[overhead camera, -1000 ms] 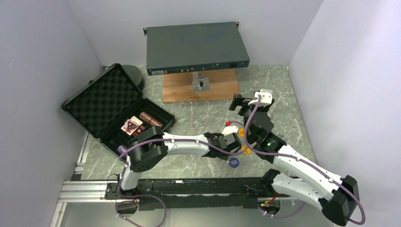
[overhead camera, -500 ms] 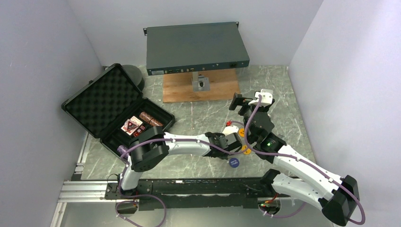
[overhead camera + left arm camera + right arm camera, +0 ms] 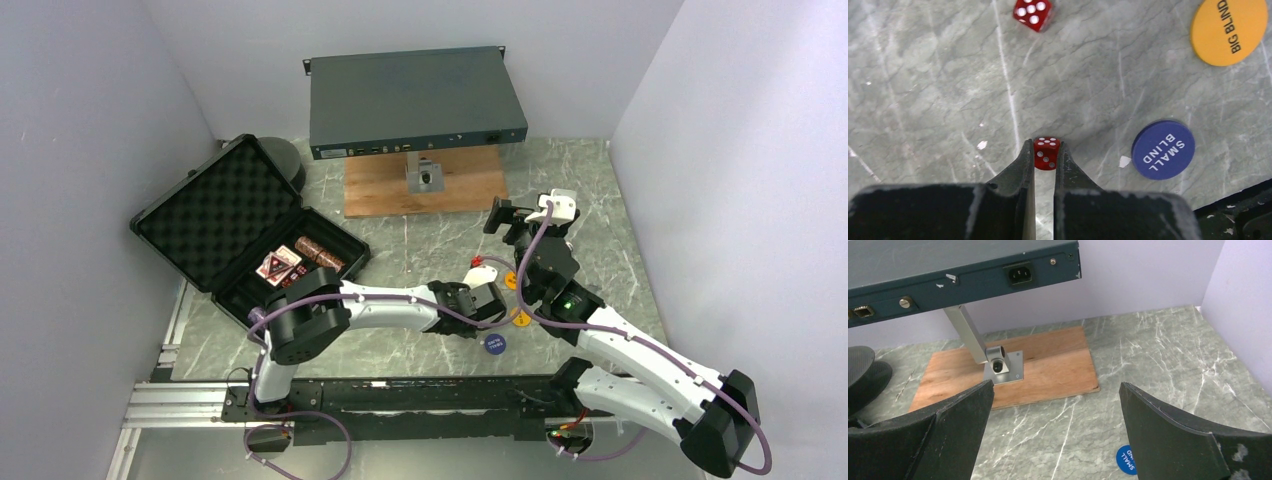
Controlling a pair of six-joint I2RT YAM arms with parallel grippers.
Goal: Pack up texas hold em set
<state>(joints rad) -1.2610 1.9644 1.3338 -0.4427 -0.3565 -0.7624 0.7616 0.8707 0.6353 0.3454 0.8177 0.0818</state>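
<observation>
In the left wrist view my left gripper point(image 3: 1047, 146) is shut on a small red die point(image 3: 1047, 152), pinched at the fingertips just over the marble table. A second red die point(image 3: 1032, 12) lies ahead of it. An orange BIG BLIND disc point(image 3: 1229, 30) and a blue SMALL BLIND disc point(image 3: 1163, 149) lie to the right. The black foam-lined case point(image 3: 225, 215) stands open at the left, with a red card deck point(image 3: 277, 266) and a brown chip roll point(image 3: 320, 250) inside. My right gripper point(image 3: 1055, 385) hangs open and empty, a blue disc point(image 3: 1126, 460) below it.
A big flat grey metal box point(image 3: 417, 100) sits on a metal post over a wooden board point(image 3: 425, 185) at the back. A black round spool point(image 3: 288, 160) lies behind the case. Grey walls close in both sides. The blue SMALL BLIND disc point(image 3: 494, 343) lies near the front rail.
My left gripper has closed on the red die and its wrist has shifted slightly left. The right arm has not moved.
</observation>
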